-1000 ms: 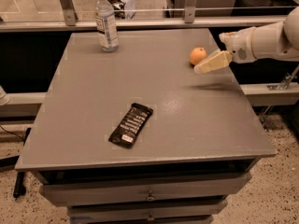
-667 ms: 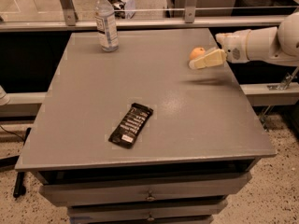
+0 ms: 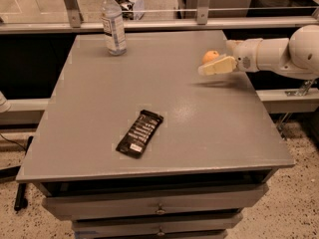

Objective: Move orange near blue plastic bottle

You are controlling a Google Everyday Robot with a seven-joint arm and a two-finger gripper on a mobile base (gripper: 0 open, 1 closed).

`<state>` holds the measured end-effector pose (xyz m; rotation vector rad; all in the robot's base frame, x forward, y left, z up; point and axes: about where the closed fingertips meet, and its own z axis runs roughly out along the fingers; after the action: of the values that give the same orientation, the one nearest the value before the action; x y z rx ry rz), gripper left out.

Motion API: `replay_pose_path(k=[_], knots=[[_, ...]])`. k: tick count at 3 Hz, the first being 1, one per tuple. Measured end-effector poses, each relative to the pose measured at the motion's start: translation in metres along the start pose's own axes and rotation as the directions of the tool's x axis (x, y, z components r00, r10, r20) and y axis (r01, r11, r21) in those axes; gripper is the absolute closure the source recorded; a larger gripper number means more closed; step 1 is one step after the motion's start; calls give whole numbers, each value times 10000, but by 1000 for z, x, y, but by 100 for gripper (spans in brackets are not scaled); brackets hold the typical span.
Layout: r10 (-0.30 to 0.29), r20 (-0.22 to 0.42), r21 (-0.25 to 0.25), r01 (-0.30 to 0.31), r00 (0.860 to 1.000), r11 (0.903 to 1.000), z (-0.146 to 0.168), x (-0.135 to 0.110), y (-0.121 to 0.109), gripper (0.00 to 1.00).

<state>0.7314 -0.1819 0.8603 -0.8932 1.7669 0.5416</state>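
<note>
Far from the capped bottle (image 3: 113, 24), pincer (image 3: 205, 68) hovers beside orange (image 3: 211, 56).

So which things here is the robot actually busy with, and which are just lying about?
Part of the job: the orange, near the right edge of the grey table; the blue plastic bottle, standing at the far left corner; the gripper, close beside the orange on its near side.
Just lying about: the black snack wrapper, flat on the table.

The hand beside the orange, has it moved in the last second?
Yes, slightly. The hand has edged left in the view, further in from the table's right edge, and now sits just in front of the orange, which has stayed put.
</note>
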Motion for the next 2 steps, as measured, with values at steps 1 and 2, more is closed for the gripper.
replay_pose_path(k=[1,2], knots=[[14,176,-64,-13,9998,10000,4,6,1,18],[-6,333,-128,10,9994,9999,5,9,4,42]])
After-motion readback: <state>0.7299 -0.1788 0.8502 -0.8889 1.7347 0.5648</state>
